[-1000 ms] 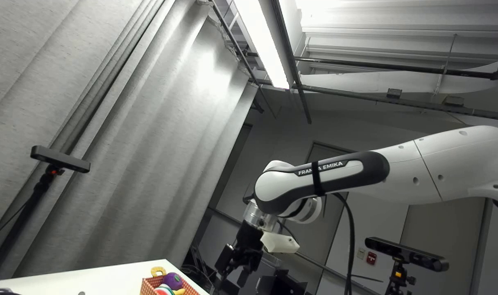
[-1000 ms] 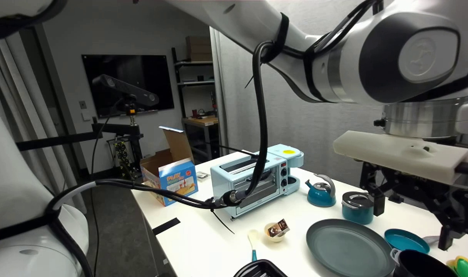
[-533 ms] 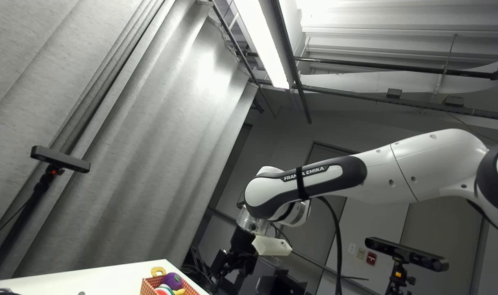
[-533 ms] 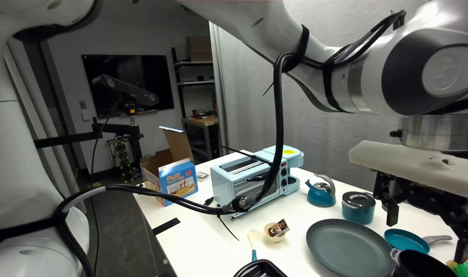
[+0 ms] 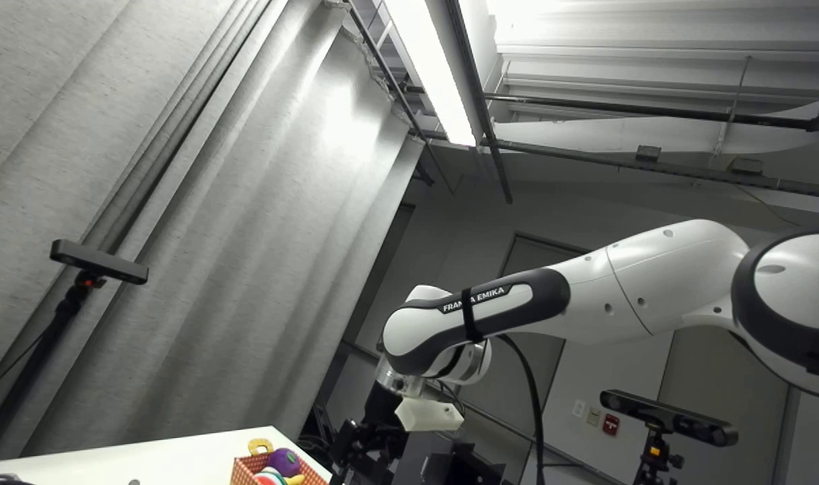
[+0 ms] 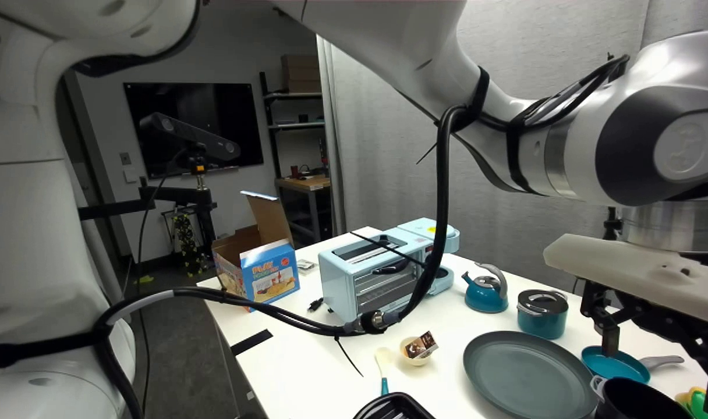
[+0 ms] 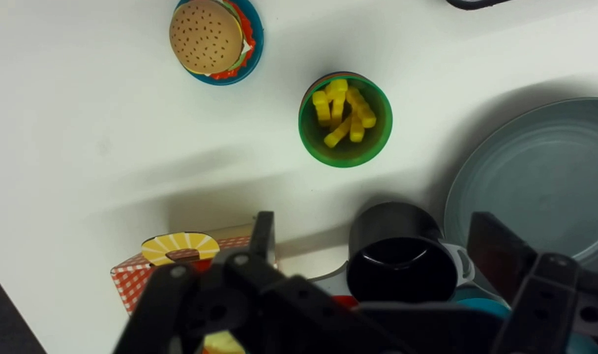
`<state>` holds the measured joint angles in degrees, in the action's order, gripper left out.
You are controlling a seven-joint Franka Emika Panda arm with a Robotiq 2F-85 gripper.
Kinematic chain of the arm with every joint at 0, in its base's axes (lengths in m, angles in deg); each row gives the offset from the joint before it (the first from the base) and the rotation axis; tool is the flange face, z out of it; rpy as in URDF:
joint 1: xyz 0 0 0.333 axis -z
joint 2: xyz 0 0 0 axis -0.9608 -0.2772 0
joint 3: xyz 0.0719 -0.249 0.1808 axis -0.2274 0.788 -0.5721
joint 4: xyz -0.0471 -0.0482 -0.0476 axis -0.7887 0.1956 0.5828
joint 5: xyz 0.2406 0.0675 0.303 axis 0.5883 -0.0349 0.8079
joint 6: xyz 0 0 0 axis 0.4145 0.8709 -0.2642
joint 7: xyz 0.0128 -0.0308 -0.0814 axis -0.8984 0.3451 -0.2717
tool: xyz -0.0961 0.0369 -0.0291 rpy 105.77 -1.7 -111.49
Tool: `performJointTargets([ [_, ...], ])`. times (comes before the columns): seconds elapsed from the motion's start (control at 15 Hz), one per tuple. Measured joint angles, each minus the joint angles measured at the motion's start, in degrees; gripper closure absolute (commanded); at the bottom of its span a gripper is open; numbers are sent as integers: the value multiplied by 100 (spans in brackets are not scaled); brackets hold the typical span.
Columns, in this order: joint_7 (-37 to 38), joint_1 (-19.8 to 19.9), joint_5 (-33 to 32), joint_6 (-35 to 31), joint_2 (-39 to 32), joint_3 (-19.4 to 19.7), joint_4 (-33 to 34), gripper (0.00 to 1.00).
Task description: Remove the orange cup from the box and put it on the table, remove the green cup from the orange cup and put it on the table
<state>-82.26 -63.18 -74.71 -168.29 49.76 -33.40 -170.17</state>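
Hard on the left corner of the bench (image 6: 307,378), in an exterior view, sits an open cardboard box (image 6: 269,270), flap up, and to its right a pale-blue toaster oven (image 6: 354,285). Then a teal-handled spoon (image 6: 383,372), then a small bowl (image 6: 415,362) with a brown packet (image 6: 422,345) leaning in it. Teal kettle (image 6: 485,293) and lidded pot (image 6: 541,314) stand near the back edge; the grey plate (image 6: 523,372) lies in front, a teal pan (image 6: 616,368) beside it on the right.

Over to the wrist view, left side first: a red-checked basket (image 7: 127,285) with its pineapple-ring handle (image 7: 181,246); in an exterior view it sits near the bench's right edge, a purple piece (image 5: 285,462) inside. Next along, a toy burger (image 7: 205,37) on a blue plate (image 7: 258,46). And here's the green cup (image 7: 345,158), mouth up on the bench, yellow fries (image 7: 362,110) inside, nested in the orange cup (image 7: 339,75), which shows only a thin reddish-orange rim! Just right, the black pot (image 7: 395,223).

And the fingers (image 7: 493,246): released, spread wide, hanging over the bench, one tip in front of the basket's right end, the other in front of the grey plate.
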Motion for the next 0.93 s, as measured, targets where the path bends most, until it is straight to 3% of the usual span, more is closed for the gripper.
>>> performJointTargets([
  [0.93,314,0,0,-656,-553,-12,-72,0],
])
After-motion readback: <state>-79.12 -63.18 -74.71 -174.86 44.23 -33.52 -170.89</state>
